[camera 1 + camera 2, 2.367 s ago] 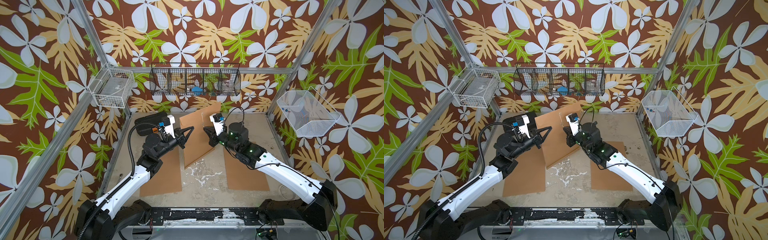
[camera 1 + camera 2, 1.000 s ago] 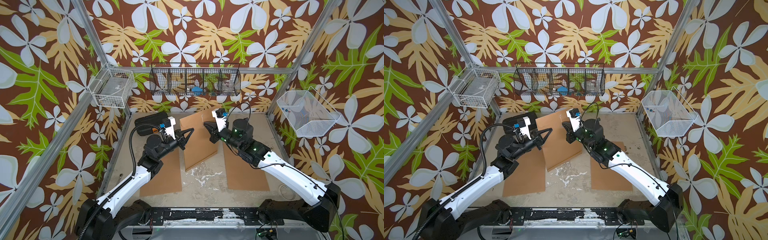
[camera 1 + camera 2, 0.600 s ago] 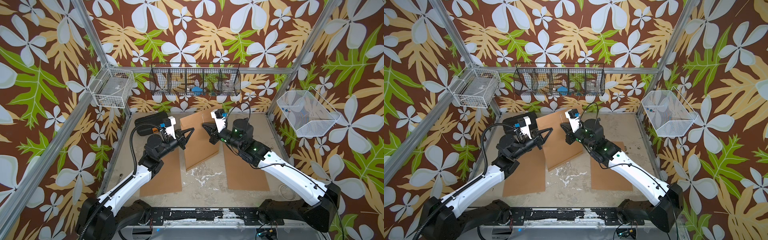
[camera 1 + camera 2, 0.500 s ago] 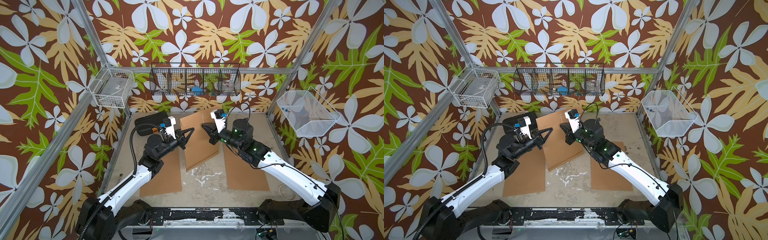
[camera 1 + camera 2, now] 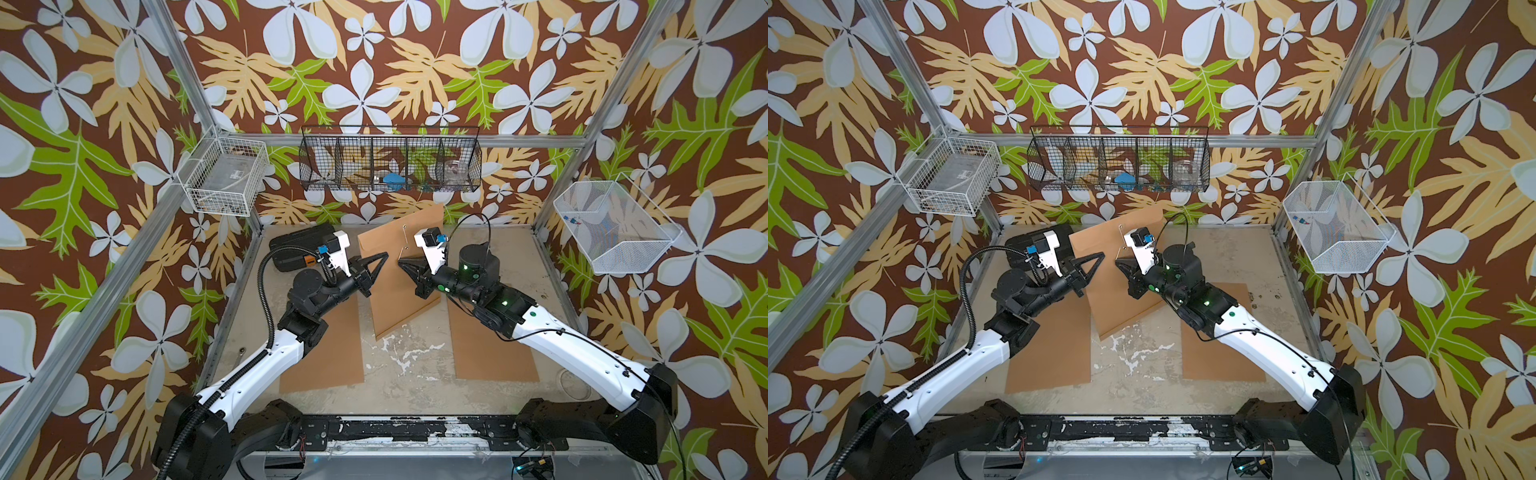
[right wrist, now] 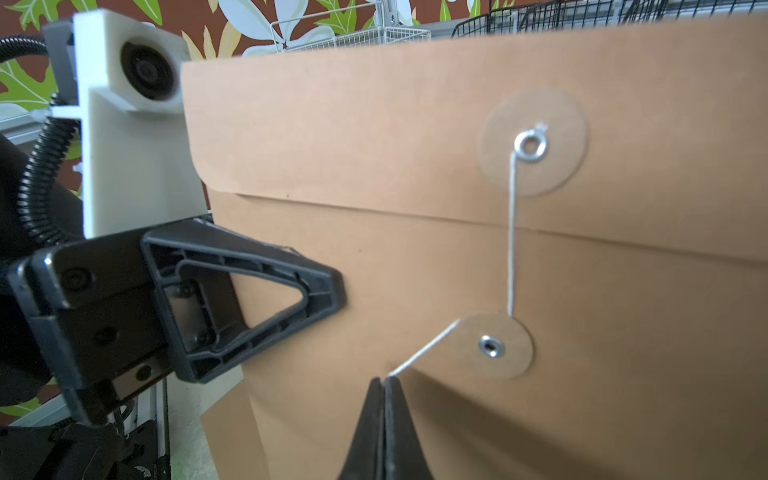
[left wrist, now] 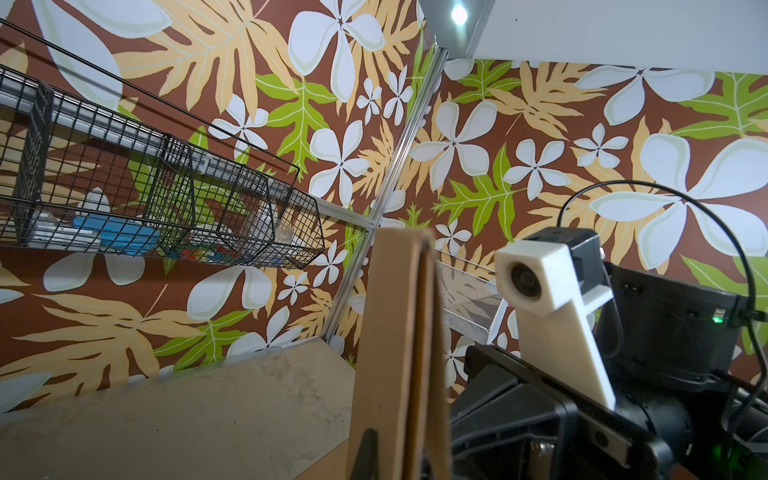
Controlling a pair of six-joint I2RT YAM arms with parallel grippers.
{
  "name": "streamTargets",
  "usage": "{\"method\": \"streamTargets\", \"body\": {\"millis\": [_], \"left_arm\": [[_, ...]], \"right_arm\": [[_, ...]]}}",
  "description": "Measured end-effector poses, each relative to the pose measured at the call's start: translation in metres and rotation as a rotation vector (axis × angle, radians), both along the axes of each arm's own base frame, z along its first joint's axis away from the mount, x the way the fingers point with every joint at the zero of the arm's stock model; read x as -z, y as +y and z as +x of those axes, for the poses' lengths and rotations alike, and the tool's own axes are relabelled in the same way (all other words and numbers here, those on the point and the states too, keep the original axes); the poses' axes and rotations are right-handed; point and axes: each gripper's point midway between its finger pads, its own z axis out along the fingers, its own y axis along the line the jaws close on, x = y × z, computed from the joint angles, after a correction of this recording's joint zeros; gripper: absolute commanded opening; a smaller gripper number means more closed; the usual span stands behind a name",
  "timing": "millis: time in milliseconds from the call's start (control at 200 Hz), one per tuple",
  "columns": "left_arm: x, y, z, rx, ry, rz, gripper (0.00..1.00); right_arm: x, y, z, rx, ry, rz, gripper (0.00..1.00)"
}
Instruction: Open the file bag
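Nearest you, two flat brown cardboard sheets [image 5: 328, 349] lie on the scuffed desk [image 5: 409, 370]. Beyond them the smooth kraft-paper file bag [image 5: 397, 299] is held upright over the desk, flap [image 6: 332, 145] folded shut. Your left hand [image 5: 384, 257] is clamped on its edge, and your right hand [image 6: 384, 380] is pinched together on the thin white string [image 6: 512, 232] from its round discs [image 6: 492, 347].

Left arm [image 5: 257, 365] and right arm [image 5: 582, 345] both reach forward and angle in toward each other, wrists held up. Left hand [image 5: 384, 254] and right hand [image 5: 401, 262] sit almost tip to tip, just apart, and both are pinched fully closed.
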Motion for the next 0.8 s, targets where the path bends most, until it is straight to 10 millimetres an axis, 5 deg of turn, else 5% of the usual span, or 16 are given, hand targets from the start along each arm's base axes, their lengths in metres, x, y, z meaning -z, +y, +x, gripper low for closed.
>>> {"method": "streamTargets", "body": {"millis": [801], "left_arm": [[-0.023, 0.011, -0.009, -0.031, -0.044, -0.05, 0.0]], "right_arm": [[0.019, -0.02, 0.007, 0.116, 0.025, -0.052, 0.0]]}}
